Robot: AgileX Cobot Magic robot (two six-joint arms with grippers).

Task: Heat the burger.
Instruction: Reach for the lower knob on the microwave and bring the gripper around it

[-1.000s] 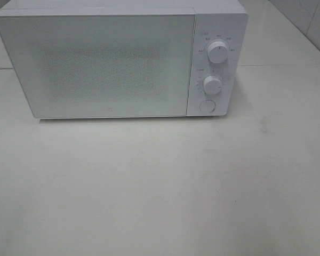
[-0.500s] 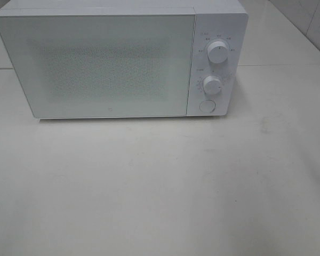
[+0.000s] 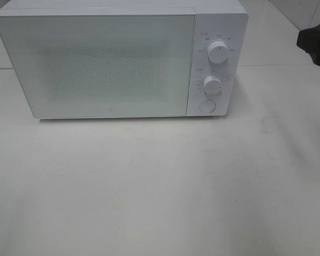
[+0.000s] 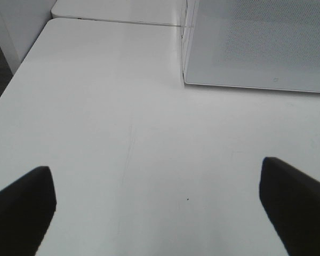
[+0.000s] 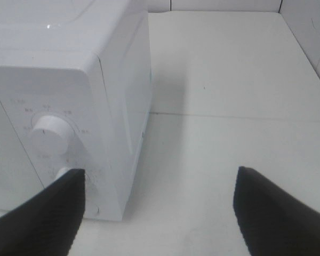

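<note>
Both grippers standing released and unladen; burger not showing in any view.

The left gripper [image 4: 154,173] is hanging with jaws spread wide, touching nothing, over the white table [image 4: 96,106] off the front corner of the microwave [image 4: 256,48]. The right gripper [image 5: 161,176] is likewise holding its jaws well apart on nothing, beside the control side, near the upper knob [image 5: 50,133]. The microwave door [image 3: 96,64] is sitting shut and frosted, so the burger's place relative to either gripper cannot be told. Only the high view is showing the whole front and the round button [image 3: 206,105], with a dark part of the right arm [image 3: 316,34] at its edge.
</note>
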